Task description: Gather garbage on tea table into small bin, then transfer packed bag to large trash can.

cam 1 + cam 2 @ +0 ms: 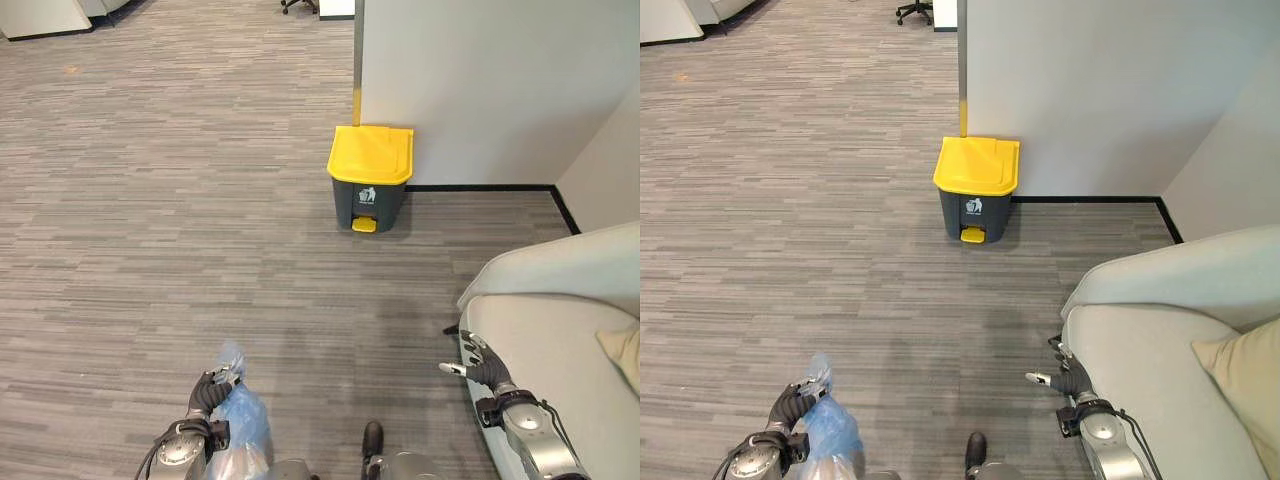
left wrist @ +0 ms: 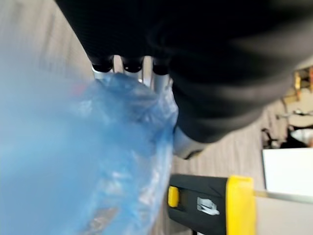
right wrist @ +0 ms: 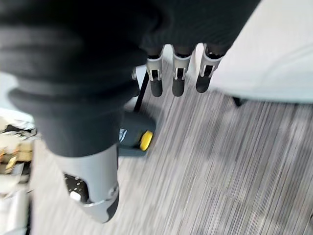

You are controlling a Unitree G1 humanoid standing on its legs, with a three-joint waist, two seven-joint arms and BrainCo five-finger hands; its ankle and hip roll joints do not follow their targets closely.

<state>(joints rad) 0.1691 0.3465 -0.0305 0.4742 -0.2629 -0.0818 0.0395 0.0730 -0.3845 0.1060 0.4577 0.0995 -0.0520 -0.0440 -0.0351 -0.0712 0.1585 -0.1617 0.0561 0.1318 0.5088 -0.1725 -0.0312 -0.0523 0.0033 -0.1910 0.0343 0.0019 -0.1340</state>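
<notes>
My left hand (image 1: 210,392) sits low on my left, its fingers curled around the gathered neck of a blue plastic bag (image 1: 240,425). The bag hangs beside that wrist and is cut off by the lower edge of the head views, so its full shape and contents cannot be made out; in my left wrist view it is a pale blue blur. My right hand (image 1: 478,366) hovers low on my right, fingers relaxed and holding nothing, just beside the front edge of a pale sofa (image 1: 560,330), which runs off the right side. Ahead stands the large trash can (image 1: 369,180), dark grey with a closed yellow lid (image 1: 372,153) and a yellow pedal, set against a white wall (image 1: 480,80) at its corner. Open grey striped carpet (image 1: 170,220) lies between me and the can.
</notes>
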